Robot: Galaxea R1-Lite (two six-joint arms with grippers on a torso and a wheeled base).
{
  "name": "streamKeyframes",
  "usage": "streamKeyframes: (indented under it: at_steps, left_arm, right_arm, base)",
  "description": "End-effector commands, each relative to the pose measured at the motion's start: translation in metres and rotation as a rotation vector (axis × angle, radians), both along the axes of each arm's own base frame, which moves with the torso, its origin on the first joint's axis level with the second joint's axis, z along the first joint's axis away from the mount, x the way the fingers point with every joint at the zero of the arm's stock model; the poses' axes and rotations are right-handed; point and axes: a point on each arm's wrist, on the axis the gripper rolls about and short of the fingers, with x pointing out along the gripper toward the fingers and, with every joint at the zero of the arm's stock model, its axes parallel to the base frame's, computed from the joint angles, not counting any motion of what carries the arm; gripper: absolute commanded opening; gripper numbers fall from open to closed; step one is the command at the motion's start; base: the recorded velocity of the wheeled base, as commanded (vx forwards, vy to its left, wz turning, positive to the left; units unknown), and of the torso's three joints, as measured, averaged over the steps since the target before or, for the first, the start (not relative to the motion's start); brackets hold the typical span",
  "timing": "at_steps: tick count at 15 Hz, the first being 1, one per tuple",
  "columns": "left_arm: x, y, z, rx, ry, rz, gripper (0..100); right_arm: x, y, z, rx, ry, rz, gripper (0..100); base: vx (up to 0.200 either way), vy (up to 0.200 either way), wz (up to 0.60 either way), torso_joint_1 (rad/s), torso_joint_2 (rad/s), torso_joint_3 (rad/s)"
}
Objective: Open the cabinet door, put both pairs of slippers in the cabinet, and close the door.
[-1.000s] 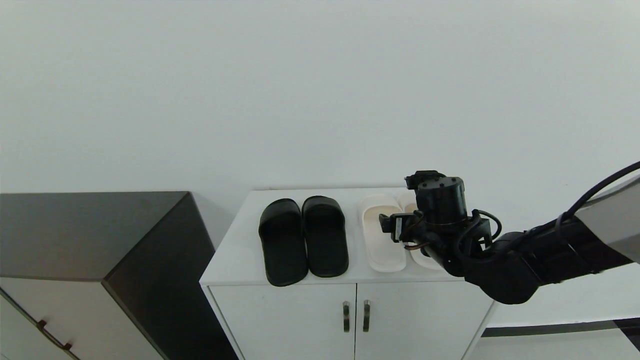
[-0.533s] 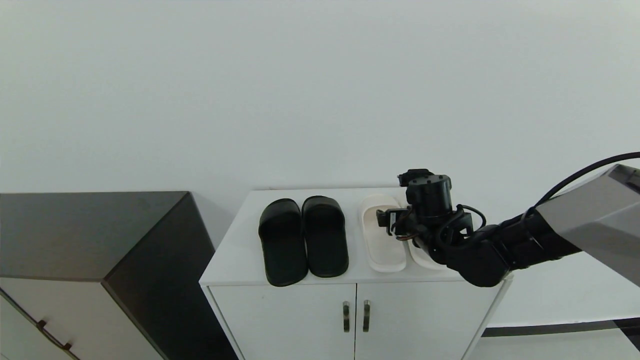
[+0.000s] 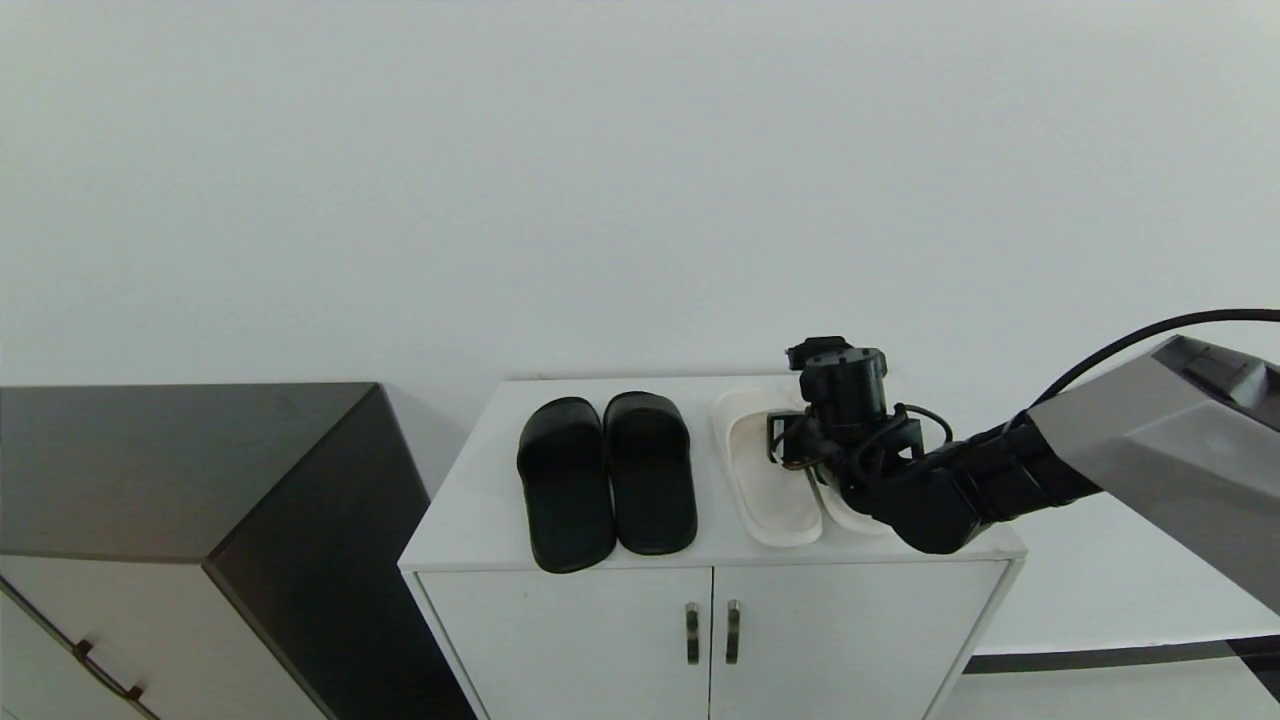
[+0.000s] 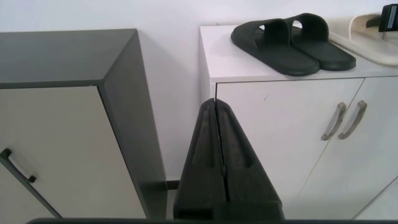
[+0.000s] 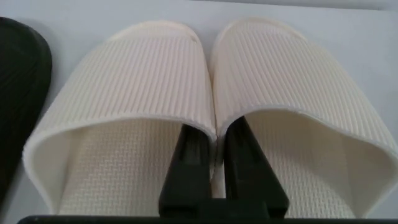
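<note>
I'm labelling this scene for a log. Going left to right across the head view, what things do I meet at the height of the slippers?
dark cabinet → black slippers → cream slippers

White cabinet (image 3: 470,515) with both doors (image 3: 580,640) shut, two metal handles (image 3: 691,632) side by side at the centre seam. On its top lie the black slippers (image 3: 605,480), paired and touching, toes toward the wall. Near them, on the robot's right, lie the cream ribbed slippers (image 3: 765,480), also touching, with the right end effector (image 5: 214,140) reaching a finger under each strap
</note>
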Motion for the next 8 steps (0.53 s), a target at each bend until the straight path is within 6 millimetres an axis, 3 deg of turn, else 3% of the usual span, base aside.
streamKeyframes:
  at_steps: [1,4,5,8]
  left_arm:
    - [0.0,0.0,0.0,-0.003,0.001,0.001,0]
    - [0.0,0.0,0.0,-0.018,0.001,0.001,0]
    - [0.0,0.0,0.0,-0.018,0.001,0.001,0]
    - [0.0,0.0,0.0,-0.017,0.001,-0.002,0]
  right_arm:
    - [-0.005,0.0,0.013,0.015,-0.024,0.007,0]
    - [-0.036,-0.01,0.054,0.025,-0.078,0.036,0]
    - [-0.066,-0.012,0.07,0.034,-0.083,0.093,0]
    - [-0.134,-0.021,0.081,0.014,-0.042,0.212,0]
  base:
    - [0.0,0.0,0.0,0.0,0.0,0.0]
    - [0.0,0.0,0.0,0.0,0.0,0.0]
    - [0.0,0.0,0.0,0.0,0.0,0.0]
    - [0.0,0.0,0.0,0.0,0.0,0.0]
